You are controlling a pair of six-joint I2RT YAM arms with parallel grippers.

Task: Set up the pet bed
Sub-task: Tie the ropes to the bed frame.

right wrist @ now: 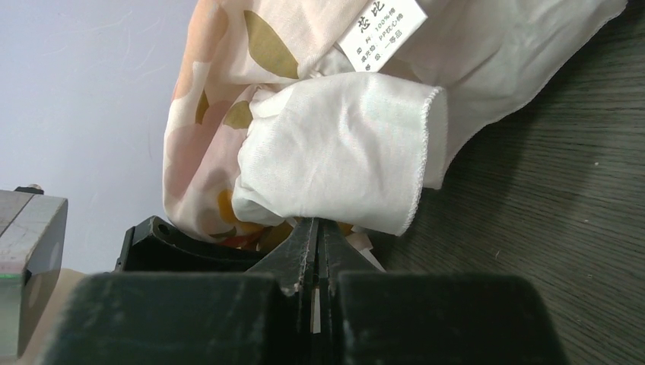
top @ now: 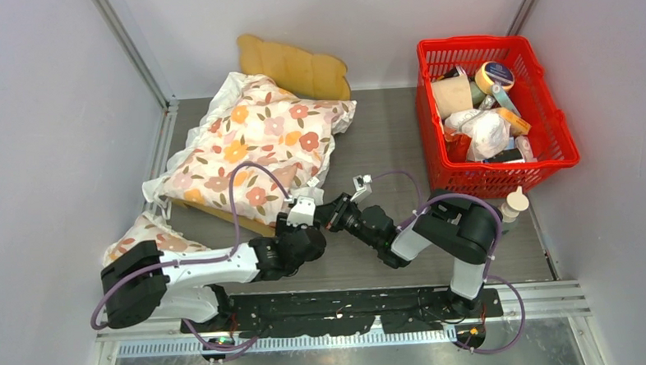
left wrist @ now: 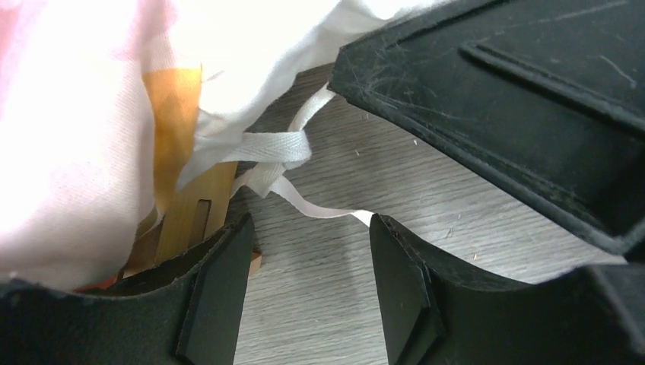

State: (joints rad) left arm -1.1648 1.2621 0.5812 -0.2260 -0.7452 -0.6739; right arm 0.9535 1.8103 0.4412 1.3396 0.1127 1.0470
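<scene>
Two grippers meet at the near right corner of the floral cushion [top: 252,144], which covers the pet bed [top: 298,68] at the tabletop's [top: 384,147] rear left. We judge the step to be fastening the cushion's tie [left wrist: 266,156].

- Left gripper [left wrist: 310,224]: jaws apart, empty, tie just beyond them.
- Right gripper [right wrist: 318,228]: jaws closed; we cannot tell whether cloth is pinched.

The next move calls for closing on the tie. Only the left wrist view shows the tie and the wooden post [left wrist: 190,213]; only the top view shows the bed's place.

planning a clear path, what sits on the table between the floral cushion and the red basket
Nothing: the table between floral cushion and red basket is bare, seen in the top view.
</scene>
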